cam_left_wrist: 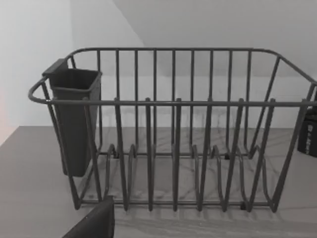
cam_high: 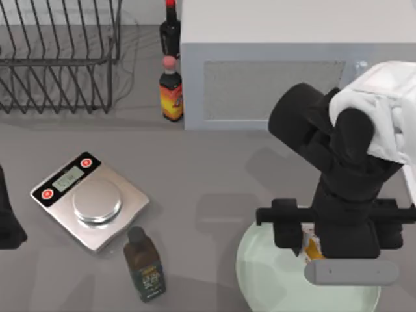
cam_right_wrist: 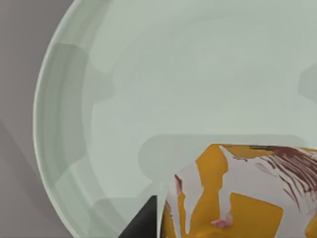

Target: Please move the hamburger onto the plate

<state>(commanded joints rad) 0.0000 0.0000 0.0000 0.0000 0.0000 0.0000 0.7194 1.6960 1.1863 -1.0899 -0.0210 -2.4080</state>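
Observation:
The pale mint-green plate (cam_high: 260, 276) lies at the table's front right, partly under my right arm. The hamburger (cam_high: 312, 246), a small orange-yellow and white lump, shows just beneath the wrist, over the plate's inner area. My right gripper (cam_high: 307, 247) is shut on it. In the right wrist view the hamburger (cam_right_wrist: 237, 198) sits close in front of the plate (cam_right_wrist: 148, 89), casting a shadow on it, with one dark fingertip (cam_right_wrist: 143, 223) beside it. My left arm (cam_high: 8, 218) stays parked at the table's left edge.
A steel kitchen scale (cam_high: 91, 201) sits left of centre, with a dark bottle (cam_high: 144, 265) standing in front of it. Two sauce bottles (cam_high: 171, 91) stand by a white box (cam_high: 292, 71) at the back. A wire dish rack (cam_high: 58, 55) (cam_left_wrist: 173, 134) fills the back left.

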